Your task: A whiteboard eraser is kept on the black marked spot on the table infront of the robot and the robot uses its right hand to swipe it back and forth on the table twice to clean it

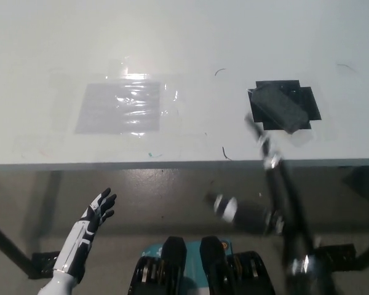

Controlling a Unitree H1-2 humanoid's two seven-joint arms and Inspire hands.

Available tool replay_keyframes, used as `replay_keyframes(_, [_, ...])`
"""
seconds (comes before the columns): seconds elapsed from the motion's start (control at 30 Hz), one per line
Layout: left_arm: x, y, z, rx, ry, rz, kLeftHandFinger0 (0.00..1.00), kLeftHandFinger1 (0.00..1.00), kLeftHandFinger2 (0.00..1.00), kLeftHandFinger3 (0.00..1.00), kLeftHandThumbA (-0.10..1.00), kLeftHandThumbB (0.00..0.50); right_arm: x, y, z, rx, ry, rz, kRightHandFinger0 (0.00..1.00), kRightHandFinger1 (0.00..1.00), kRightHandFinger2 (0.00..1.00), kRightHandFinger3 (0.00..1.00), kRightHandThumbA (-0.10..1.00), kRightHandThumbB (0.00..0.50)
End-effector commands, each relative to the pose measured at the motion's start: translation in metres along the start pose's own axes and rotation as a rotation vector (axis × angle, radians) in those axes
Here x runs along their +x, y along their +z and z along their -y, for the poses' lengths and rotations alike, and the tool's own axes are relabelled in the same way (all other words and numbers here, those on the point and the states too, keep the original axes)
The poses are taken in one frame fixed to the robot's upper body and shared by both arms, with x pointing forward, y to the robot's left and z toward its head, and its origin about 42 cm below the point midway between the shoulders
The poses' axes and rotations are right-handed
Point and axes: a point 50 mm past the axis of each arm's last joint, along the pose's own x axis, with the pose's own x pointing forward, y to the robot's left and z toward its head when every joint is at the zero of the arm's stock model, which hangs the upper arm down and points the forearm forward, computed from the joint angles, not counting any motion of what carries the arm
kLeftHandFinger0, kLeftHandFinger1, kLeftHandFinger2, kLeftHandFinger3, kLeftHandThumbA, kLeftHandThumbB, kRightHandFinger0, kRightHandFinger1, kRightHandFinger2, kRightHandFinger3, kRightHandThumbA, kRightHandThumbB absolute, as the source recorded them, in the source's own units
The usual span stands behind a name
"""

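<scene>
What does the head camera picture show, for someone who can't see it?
A dark eraser lies on the black marked spot on a white table, with no hand on it. The black right hand is a blur across the table edge; the white left hand rests open at lower left.

I see a clear plastic sheet [119,106] taped flat on the white table [184,37], glare across it. Near that sheet, toward the table's front edge, a small teal mark [150,155]; further right, short dark pen strokes [219,71].
</scene>
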Motion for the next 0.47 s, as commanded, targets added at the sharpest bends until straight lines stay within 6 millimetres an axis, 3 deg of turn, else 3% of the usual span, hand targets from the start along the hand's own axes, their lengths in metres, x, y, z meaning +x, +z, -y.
replay_keyframes(0.0, [0.005,0.015,0.0,0.001,-0.028,0.09,1.0,1.0,1.0,1.0,1.0,0.424,-0.131,0.136,0.037,0.298,-0.316,0.609,1.0,1.0,1.0,1.0,0.87,0.256])
replay_keyframes(0.03, [0.005,0.015,-0.001,-0.002,-0.028,0.09,1.0,1.0,1.0,1.0,1.0,0.425,-0.139,0.123,0.044,0.325,-0.235,0.535,1.0,1.0,1.0,1.0,0.83,0.322])
replay_keyframes(0.07, [0.005,0.014,-0.001,-0.005,-0.029,0.09,1.0,1.0,1.0,1.0,1.0,0.427,-0.14,0.108,0.049,0.312,-0.198,0.503,1.0,1.0,1.0,1.0,0.98,0.378])
replay_keyframes(0.1, [0.005,0.014,-0.001,-0.007,-0.03,0.09,1.0,1.0,1.0,1.0,1.0,0.427,-0.137,0.094,0.054,0.281,-0.197,0.494,1.0,1.0,1.0,1.0,0.99,0.378])
replay_keyframes(0.13, [0.005,0.013,-0.001,-0.004,-0.029,0.094,1.0,1.0,1.0,1.0,1.0,0.425,-0.129,0.062,0.059,0.179,-0.174,0.439,1.0,1.0,1.0,1.0,1.0,0.278])
replay_keyframes(0.17, [0.005,0.013,-0.002,-0.002,-0.028,0.097,1.0,1.0,1.0,1.0,1.0,0.425,-0.119,0.036,0.063,0.103,-0.173,0.411,1.0,1.0,1.0,1.0,1.0,0.251])
replay_keyframes(0.2, [0.006,0.013,-0.001,-0.004,-0.028,0.098,1.0,1.0,1.0,1.0,1.0,0.425,-0.113,0.021,0.065,0.093,-0.169,0.382,1.0,1.0,1.0,1.0,1.0,0.158])
replay_keyframes(0.23, [0.004,0.012,-0.001,-0.005,-0.028,0.095,1.0,1.0,1.0,1.0,1.0,0.424,-0.102,-0.016,0.069,0.094,-0.159,0.271,1.0,1.0,1.0,1.0,1.0,0.25])
replay_keyframes(0.27, [0.003,0.012,0.001,-0.007,-0.031,0.092,1.0,1.0,1.0,1.0,1.0,0.425,-0.094,-0.043,0.071,0.086,-0.165,0.195,1.0,1.0,1.0,1.0,1.0,0.243])
replay_keyframes(0.3, [0.003,0.012,0.002,-0.008,-0.032,0.091,1.0,1.0,1.0,1.0,1.0,0.425,-0.092,-0.05,0.072,0.081,-0.169,0.18,1.0,1.0,1.0,1.0,1.0,0.242])
replay_keyframes(0.33, [0.002,0.011,0.003,-0.009,-0.032,0.093,1.0,1.0,1.0,1.0,1.0,0.413,-0.079,-0.076,0.072,0.116,-0.191,0.102,1.0,1.0,1.0,1.0,1.0,0.307])
replay_keyframes(0.37, [0.002,0.011,0.003,-0.012,-0.029,0.092,1.0,1.0,1.0,1.0,1.0,0.41,-0.068,-0.099,0.071,0.143,-0.214,0.036,1.0,1.0,1.0,1.0,1.0,0.322])
replay_keyframes(0.43, [0.002,0.011,0.002,-0.015,-0.021,0.091,1.0,1.0,1.0,1.0,1.0,0.408,-0.06,-0.114,0.07,0.165,-0.218,-0.007,1.0,1.0,1.0,1.0,1.0,0.345])
